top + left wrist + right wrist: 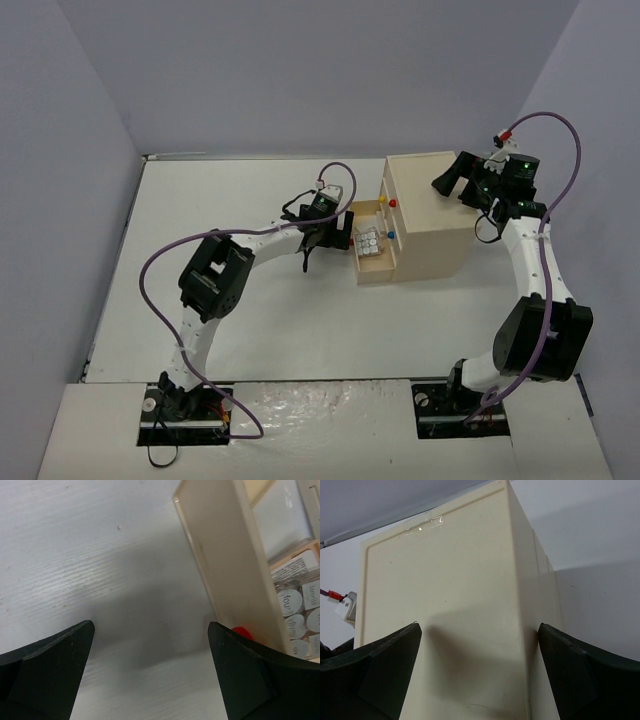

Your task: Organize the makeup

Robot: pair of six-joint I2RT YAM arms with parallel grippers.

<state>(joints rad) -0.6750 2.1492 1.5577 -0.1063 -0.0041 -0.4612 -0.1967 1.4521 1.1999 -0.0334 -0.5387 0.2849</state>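
Beside the smooth beige wooden drawer box (432, 215), the left hand (150, 630) gapes empty; the right hand (479, 632) spreads wide over its top.

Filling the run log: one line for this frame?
left gripper open, empty, beside open drawer | right gripper open, empty, at drawer box top | makeup palette in drawer

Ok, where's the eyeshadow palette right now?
Top view: the eyeshadow palette lies in a pulled-out drawer on the left side of the wooden drawer box, just right of the open left end effector.
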